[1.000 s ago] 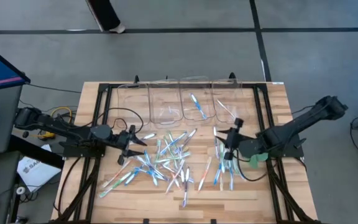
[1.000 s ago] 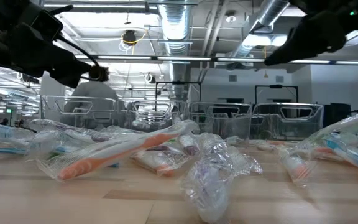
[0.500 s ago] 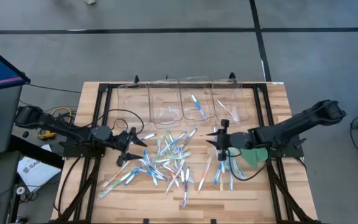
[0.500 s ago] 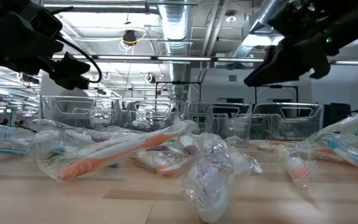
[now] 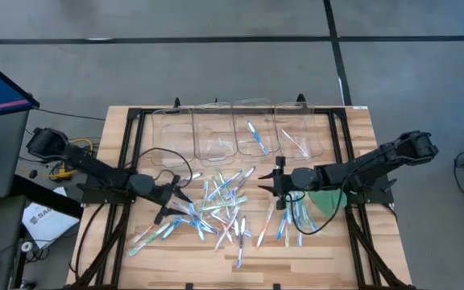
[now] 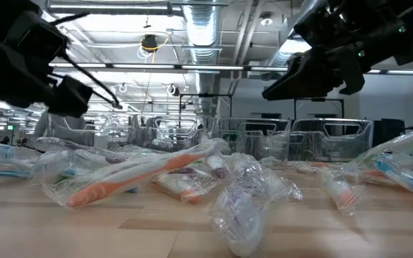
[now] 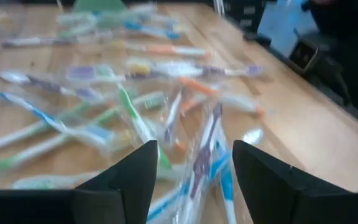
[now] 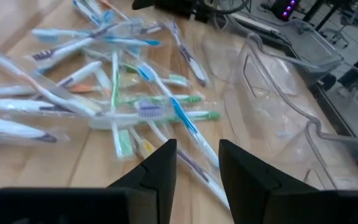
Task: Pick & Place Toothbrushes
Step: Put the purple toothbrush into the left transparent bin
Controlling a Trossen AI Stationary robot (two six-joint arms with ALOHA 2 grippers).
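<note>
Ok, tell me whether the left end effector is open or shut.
Open. The left end effector shows two dark fingers spread apart with nothing between them, over the toothbrushes.

Grey floor (image 5: 216, 72) with dark seams; silver ducts (image 6: 206, 29) and strip lights overhead.

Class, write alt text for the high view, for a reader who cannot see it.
Seen from above, dozens of wrapped toothbrushes lie scattered on a wooden table. The left gripper and the right gripper reach in from either side, both open and empty. Clear bins line the far edge, some holding a brush.
</note>
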